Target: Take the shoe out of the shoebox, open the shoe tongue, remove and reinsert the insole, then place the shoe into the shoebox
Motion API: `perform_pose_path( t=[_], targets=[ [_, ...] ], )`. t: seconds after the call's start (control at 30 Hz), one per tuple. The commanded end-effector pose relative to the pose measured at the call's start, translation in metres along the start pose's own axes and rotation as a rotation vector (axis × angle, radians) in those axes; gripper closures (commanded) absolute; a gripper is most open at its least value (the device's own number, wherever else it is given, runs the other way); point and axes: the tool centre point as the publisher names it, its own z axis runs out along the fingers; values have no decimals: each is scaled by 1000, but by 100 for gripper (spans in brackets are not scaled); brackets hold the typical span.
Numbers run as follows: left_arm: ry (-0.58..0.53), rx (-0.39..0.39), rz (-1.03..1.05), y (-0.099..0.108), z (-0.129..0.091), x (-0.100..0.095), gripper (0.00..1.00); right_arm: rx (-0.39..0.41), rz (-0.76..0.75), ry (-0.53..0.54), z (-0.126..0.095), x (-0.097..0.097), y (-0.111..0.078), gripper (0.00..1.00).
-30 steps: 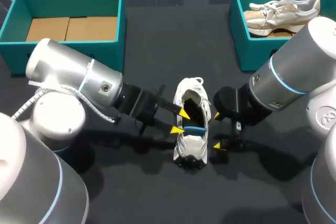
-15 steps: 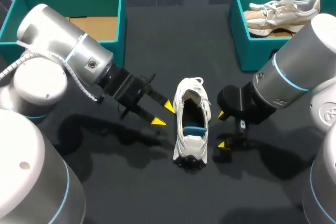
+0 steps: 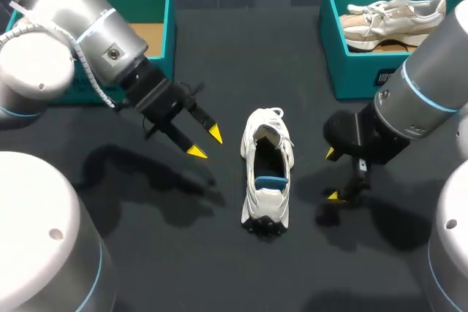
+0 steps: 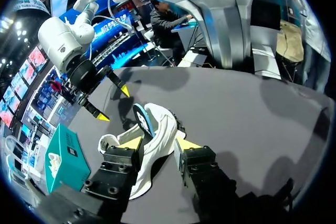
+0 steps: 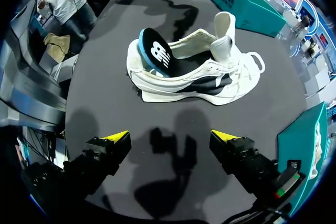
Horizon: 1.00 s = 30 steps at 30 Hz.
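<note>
A white shoe (image 3: pixel 266 199) lies on its sole mid-table, toe toward the far side, tongue (image 5: pixel 224 32) pulled up. A black and blue insole (image 5: pixel 153 53) rises out of its heel opening. My left gripper (image 3: pixel 205 143) hangs open to the left of the shoe, clear of it, holding nothing. In the left wrist view the shoe (image 4: pixel 157 129) lies ahead of the left gripper (image 4: pixel 160 144). My right gripper (image 3: pixel 333 174) stands wide open and empty to the right of the shoe. The right wrist view has the shoe (image 5: pixel 194 80) ahead of the right gripper (image 5: pixel 169 137).
A teal shoebox (image 3: pixel 167 27) with a cardboard floor stands at the far left. Another teal shoebox (image 3: pixel 333 42) at the far right holds a beige shoe (image 3: pixel 395 16). Black tabletop lies open around the white shoe and toward the near edge.
My left gripper has drawn back from the shoe's opening, up and to the left. My right gripper has shifted a little to the right, away from the shoe.
</note>
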Motion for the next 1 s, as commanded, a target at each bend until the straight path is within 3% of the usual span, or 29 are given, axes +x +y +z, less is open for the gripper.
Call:
perform_pose_path(
  t=[0.03, 0.37, 0.5, 0.57, 0.6, 0.87, 1.0],
  targets=[
    [113, 0, 18, 4, -16, -5, 63, -10, -4, -1, -13, 3, -7, 0],
    [253, -51, 93, 13, -46, -9, 64, -10, -4, -1, -13, 3, -7, 0],
    [313, -77, 128, 18, -55, -12, 74, -10, -4, -1, -13, 3, -7, 0],
    [334, -85, 142, 19, -59, -13, 85, -10, -4, -1, -13, 3, -7, 0],
    [345, -89, 151, 20, -62, -14, 100, -12, -3, 3, -16, 2, -12, 0],
    [390, -83, 207, 25, -74, -20, 100, -39, -55, 46, -42, -7, -61, 0],
    [390, -83, 207, 25, -74, -20, 100, -39, -55, 46, -42, -7, -61, 0]
  ],
)
